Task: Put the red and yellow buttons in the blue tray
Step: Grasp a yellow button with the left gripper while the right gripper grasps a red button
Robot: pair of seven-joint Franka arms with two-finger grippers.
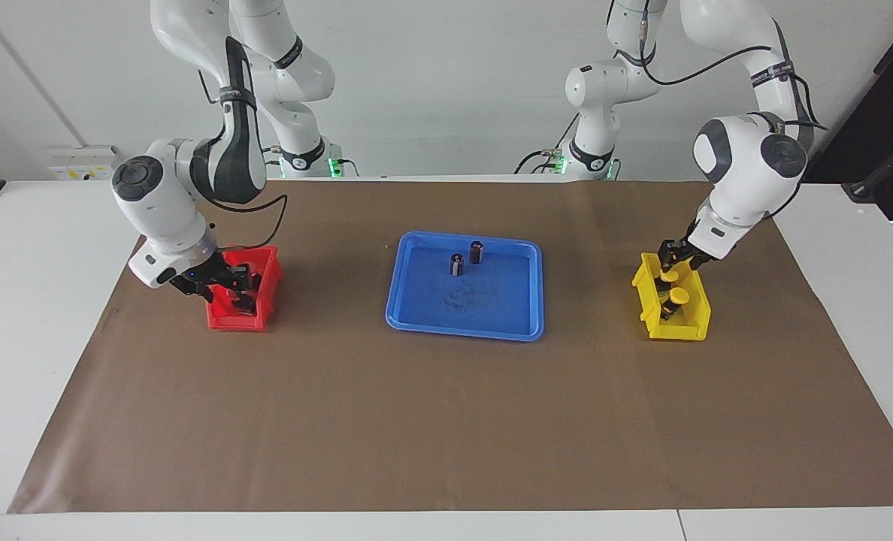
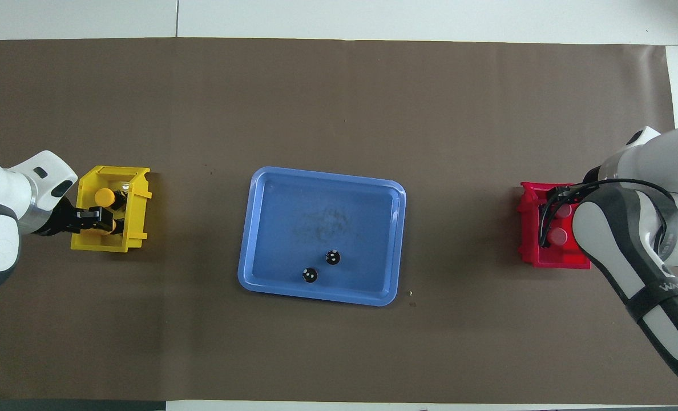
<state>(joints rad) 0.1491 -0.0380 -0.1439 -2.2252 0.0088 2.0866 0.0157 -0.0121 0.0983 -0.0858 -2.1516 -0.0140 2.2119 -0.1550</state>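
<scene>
The blue tray [image 1: 491, 315] [image 2: 276, 228] lies at the table's middle and holds no buttons. Two yellow buttons [image 1: 678, 297] [image 2: 104, 197] sit in a small yellow bin [image 1: 683, 327] [image 2: 137, 188] toward the left arm's end. My left gripper [image 1: 670, 264] [image 2: 106, 221] is down inside that bin, at the second yellow button [image 1: 668, 277]. Two red buttons [image 2: 561, 210] sit in a small red bin [image 1: 228, 321] [image 2: 528, 228] toward the right arm's end. My right gripper [image 1: 242, 290] is down inside the red bin. In the overhead view the right arm hides it.
Two dark capless cylinders [image 1: 456, 264] [image 2: 310, 275] stand upright in the tray's part nearer to the robots. A brown mat [image 1: 446, 421] covers the table between the bins and the tray.
</scene>
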